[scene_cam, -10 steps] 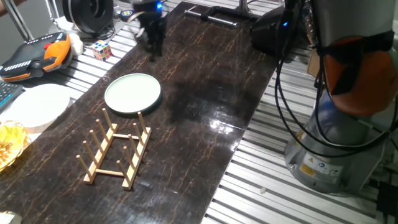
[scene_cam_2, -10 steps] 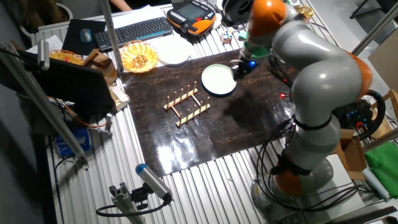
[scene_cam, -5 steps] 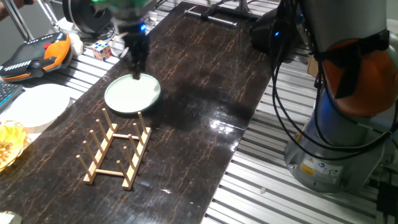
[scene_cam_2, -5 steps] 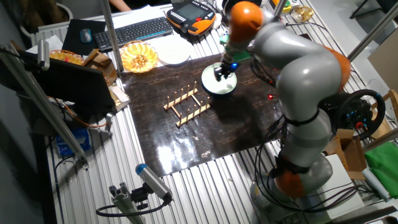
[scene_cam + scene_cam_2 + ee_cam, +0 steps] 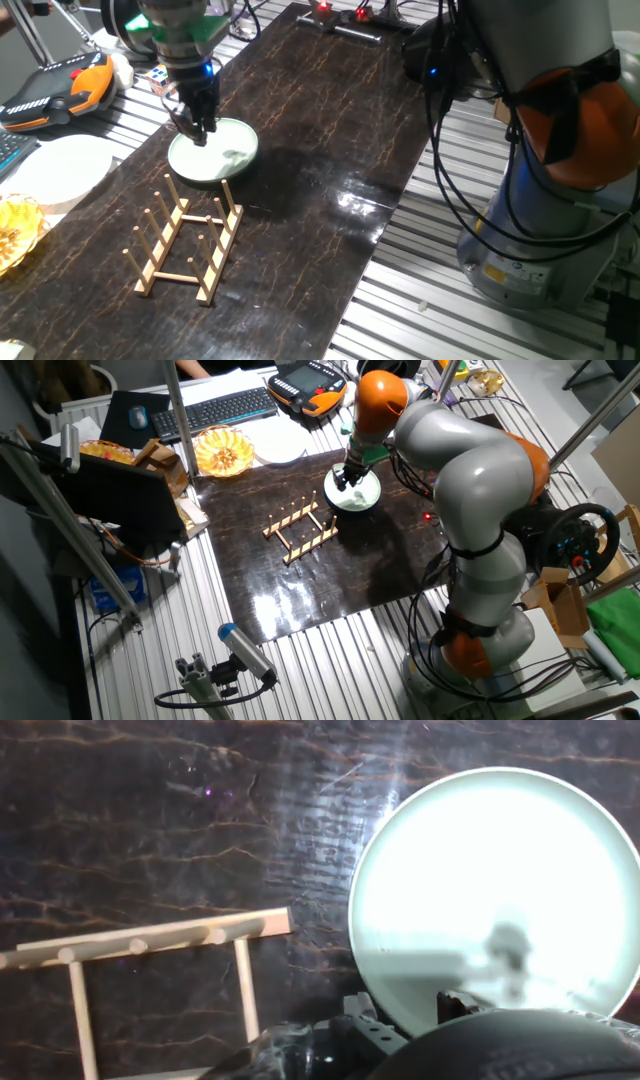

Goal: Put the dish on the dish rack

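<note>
The gripper (image 5: 197,128) hangs over the left edge of the dish (image 5: 224,152), its dark fingers pointing down at the rim on the side facing the white plate (image 5: 57,172). From one fixed view the fingertips seem to sit well above the rim; whether they are parted or clamped I cannot tell, since the fingers read as one dark mass there and in the other fixed view, where the gripper (image 5: 344,478) covers part of the dish (image 5: 362,497). The hand view shows only dark gripper parts along the bottom edge, with the pale mint-green dish (image 5: 495,900) filling the right half and glaring bright.

The dish lies flat on the dark marbled worktop (image 5: 330,150), toward its far left part. Just near of it stands the dish rack (image 5: 186,245), a light-wood frame of two rails with upright pegs; the far pegs rise right beside the dish's near rim, and contact cannot be made out. In the other fixed view the dish rack (image 5: 300,527) sits to the left of the dish. In the hand view one rail and two crossbars of the dish rack (image 5: 150,945) show at lower left, apart from the dish.

The white plate rests off the worktop on the ribbed metal table, left of the dish rack.
</note>
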Robot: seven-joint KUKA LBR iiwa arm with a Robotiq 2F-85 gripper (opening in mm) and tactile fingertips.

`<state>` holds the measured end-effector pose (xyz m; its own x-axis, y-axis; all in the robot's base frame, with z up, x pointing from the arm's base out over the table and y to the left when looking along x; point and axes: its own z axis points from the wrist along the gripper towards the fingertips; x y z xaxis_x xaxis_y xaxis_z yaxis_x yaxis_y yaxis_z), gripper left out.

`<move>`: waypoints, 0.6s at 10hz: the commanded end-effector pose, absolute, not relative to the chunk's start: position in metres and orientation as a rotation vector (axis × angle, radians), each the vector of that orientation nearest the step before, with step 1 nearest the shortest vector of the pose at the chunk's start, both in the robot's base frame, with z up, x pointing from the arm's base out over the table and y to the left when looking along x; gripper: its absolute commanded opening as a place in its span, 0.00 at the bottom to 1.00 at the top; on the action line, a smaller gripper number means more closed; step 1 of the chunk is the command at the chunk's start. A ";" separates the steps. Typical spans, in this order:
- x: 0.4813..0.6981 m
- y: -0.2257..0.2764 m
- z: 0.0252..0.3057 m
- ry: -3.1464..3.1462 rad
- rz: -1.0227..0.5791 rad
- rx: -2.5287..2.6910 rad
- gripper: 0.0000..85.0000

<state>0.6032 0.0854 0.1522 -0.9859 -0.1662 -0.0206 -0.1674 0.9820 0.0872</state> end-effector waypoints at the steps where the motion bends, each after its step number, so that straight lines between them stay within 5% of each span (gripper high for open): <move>1: 0.603 0.085 0.152 3.118 0.143 -0.248 0.42; 3: 0.603 0.085 0.152 3.143 0.120 -0.224 0.29; 6: 0.603 0.085 0.152 3.165 0.094 -0.236 0.27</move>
<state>0.6032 0.0851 0.1519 -0.9884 -0.1491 0.0290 -0.1471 0.9871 0.0625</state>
